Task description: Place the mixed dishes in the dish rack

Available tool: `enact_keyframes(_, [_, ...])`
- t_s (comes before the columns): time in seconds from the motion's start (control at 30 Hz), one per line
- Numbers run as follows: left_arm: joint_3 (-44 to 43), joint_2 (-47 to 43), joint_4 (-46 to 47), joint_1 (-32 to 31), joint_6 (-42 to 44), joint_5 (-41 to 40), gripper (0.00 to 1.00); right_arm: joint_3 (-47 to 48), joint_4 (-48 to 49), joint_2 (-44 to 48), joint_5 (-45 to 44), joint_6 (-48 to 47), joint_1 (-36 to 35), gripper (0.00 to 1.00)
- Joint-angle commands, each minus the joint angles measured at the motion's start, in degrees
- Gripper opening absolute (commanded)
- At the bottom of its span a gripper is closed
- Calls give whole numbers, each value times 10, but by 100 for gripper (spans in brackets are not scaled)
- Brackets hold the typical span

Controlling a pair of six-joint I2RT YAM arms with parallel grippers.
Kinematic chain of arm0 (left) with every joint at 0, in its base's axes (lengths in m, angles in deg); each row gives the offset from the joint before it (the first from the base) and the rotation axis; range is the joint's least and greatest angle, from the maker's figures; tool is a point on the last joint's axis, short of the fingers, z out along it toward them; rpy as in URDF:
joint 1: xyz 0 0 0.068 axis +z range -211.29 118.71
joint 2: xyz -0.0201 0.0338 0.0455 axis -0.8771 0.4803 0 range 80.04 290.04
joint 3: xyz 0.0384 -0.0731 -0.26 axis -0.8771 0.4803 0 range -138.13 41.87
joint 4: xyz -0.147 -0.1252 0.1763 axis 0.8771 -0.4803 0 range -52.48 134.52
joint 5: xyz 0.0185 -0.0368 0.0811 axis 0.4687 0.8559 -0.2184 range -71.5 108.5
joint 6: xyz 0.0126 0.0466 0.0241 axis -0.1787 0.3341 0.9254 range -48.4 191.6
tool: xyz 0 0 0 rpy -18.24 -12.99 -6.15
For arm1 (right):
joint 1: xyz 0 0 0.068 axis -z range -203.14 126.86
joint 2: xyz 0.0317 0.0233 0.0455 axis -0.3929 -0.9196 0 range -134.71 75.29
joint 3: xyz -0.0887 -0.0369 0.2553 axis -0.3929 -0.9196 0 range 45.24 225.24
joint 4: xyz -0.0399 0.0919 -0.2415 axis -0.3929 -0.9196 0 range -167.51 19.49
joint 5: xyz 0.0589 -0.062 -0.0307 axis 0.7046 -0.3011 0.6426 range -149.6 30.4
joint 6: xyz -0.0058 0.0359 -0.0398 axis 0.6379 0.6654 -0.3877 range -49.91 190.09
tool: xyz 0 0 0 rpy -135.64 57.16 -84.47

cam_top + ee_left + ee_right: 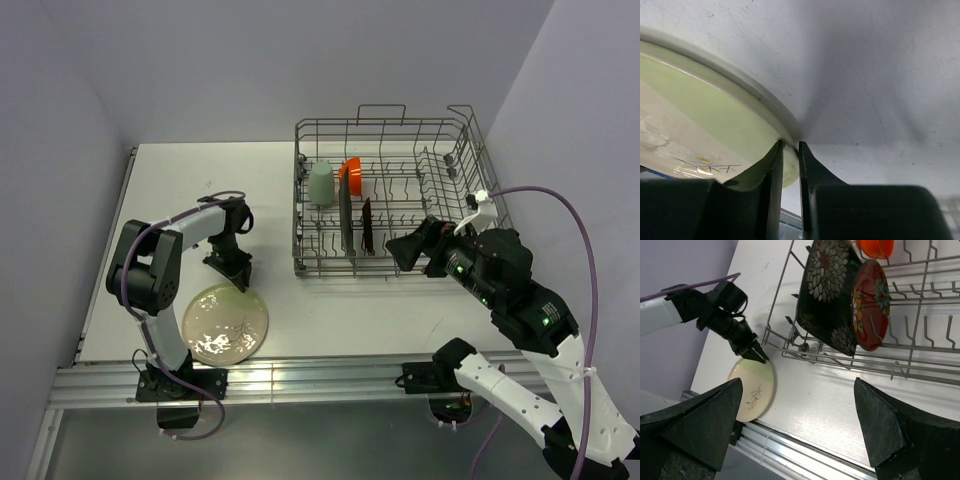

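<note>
The cream plate with a leaf sprig [225, 322] lies flat on the table at the front left. My left gripper [237, 272] is at its far edge, and the left wrist view shows the jaws [790, 150] closed on the plate's rim [700, 110]. The grey wire dish rack [382, 122] holds the pale green cup [320, 183], the orange bowl [351, 172], the black floral plate [346, 215] and the red flowered plate [367, 225], both plates on edge. My right gripper [410, 250] is wide open and empty, just in front of the rack.
The right wrist view shows the rack's front wires [840, 357], the black plate [827, 290], the red plate [870, 305] and the cream plate [752, 390] by the table's front rail [805, 460]. Grey walls enclose the table on the left, back and right.
</note>
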Motion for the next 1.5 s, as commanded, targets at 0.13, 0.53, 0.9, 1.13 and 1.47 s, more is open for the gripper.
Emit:
enact_keyframes(0.13, [-42,-54,6,-6,27,-63,0,54,13,-33,35,-46,-12,100])
enact_keyframes(0.53, [-156,-217,-3,-6,132,-131,0,313,-77,-304,-165,-125,-273,100])
enact_keyframes(0.9, [-87,-266,19,-6,155,-111,0,289,6,-452,-273,-224,-441,100])
enact_keyframes(1.13, [-45,-290,38,-6,177,-92,0,237,80,-551,-401,-372,-569,100])
enact_keyframes(1.47, [-4,-317,60,-7,213,-49,0,133,233,-652,-409,-553,-641,100])
